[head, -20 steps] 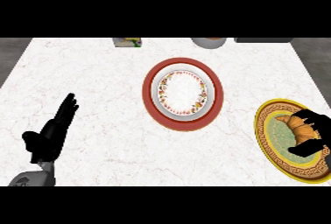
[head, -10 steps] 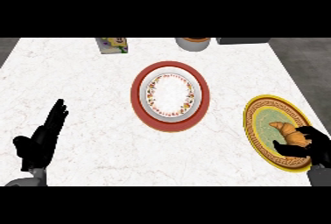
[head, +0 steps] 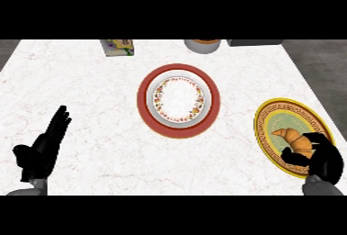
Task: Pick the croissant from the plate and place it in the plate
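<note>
The croissant (head: 294, 141), golden-brown and crescent-shaped, is lying on the yellow plate (head: 271, 112) near the counter's (head: 95, 92) right edge. The right hand (head: 324, 158) is curling its fingers round the croissant's nearer end and hiding that part, along with the plate's lower right rim. The plate is showing a green centre inside a patterned gold band. The red plate (head: 146, 94) is sitting well apart at mid-counter, holding a white, flower-rimmed dish. The left hand (head: 42, 149) is resting open at the lower left, fingers straight. The counter is looking like white veined marble. Along its far edge, a box (head: 118, 47) and a bowl (head: 202, 45) are being cut off.
</note>
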You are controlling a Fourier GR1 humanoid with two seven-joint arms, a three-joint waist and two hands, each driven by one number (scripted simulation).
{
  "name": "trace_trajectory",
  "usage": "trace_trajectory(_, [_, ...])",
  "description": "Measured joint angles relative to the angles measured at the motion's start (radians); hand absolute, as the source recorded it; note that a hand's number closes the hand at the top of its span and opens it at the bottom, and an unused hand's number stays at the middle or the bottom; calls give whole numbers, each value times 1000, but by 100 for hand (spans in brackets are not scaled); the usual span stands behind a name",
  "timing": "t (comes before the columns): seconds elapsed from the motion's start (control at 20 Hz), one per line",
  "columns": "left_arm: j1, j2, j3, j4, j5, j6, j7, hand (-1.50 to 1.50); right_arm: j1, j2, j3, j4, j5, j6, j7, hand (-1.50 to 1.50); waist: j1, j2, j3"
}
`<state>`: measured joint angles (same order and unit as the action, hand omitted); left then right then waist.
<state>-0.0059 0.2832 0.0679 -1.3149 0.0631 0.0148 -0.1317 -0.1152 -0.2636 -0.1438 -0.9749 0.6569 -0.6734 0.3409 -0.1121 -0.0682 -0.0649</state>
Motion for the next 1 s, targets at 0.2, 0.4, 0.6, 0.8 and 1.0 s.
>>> trace_trajectory(0.2, [-3,2,-2,-5,-1,-2,1,0,16,35,30,-75,113,-104,78,150,8,11,10])
trace_trajectory(0.4, [-8,-2,-8,-9,-1,-6,2,0,8,108,65,-132,227,-175,162,150,27,24,23])
trace_trajectory(0.6, [-9,-2,-15,-12,-3,-12,2,0,-10,185,90,-181,362,-197,249,150,46,34,32])
trace_trajectory(0.8, [-15,0,-20,-19,-1,-23,4,0,-44,232,113,-219,501,-172,358,150,69,41,40])
trace_trajectory(1.0, [-30,-3,-32,-22,1,-36,6,0,-116,251,152,-254,630,-105,508,150,94,47,46])
